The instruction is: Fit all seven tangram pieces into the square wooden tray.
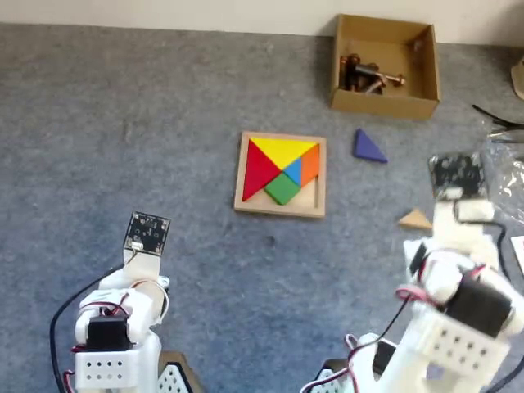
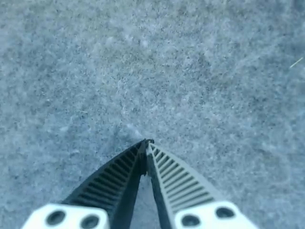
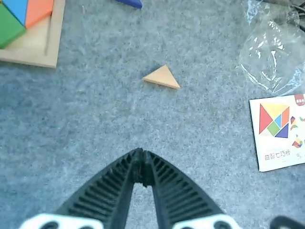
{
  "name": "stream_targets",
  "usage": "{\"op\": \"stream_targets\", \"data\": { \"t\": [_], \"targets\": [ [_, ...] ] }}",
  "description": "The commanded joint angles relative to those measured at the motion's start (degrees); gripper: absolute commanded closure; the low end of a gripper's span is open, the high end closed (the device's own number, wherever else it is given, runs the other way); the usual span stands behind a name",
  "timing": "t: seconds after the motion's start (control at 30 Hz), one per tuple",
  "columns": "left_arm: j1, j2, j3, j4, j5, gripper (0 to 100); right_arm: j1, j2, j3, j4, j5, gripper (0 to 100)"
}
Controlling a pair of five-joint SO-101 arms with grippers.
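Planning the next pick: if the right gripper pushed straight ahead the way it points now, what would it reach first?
From the right gripper, most likely the tan triangle, slightly off its line; only carpet lies between.

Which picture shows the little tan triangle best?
The right wrist view: the tan triangle lies whole and large on the grey carpet, ahead of the shut tool. The high view shows the triangle much smaller, right of the wooden tray.
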Motion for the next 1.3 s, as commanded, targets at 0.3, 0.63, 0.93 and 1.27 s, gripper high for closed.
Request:
{"op": "stream_targets", "data": {
  "t": [0.3,0.63,0.93,1.27],
  "targets": [
    [-0.75,-0.22,1.19,0.26,0.53,99,-0.48,28.26,-16.92,0.22,-7.47,99.1],
    [-0.75,-0.22,1.19,0.26,0.53,99,-6.2,47.87,-31.16,0.22,-7.47,99.1],
    [-0.75,-0.22,1.19,0.26,0.53,99,-8.84,62.46,-48.84,0.31,-11.08,84.3],
    [-0.75,-0.22,1.19,0.26,0.53,99,-15.43,78.02,-54.46,0.22,4.48,79.9]
  ]
}}
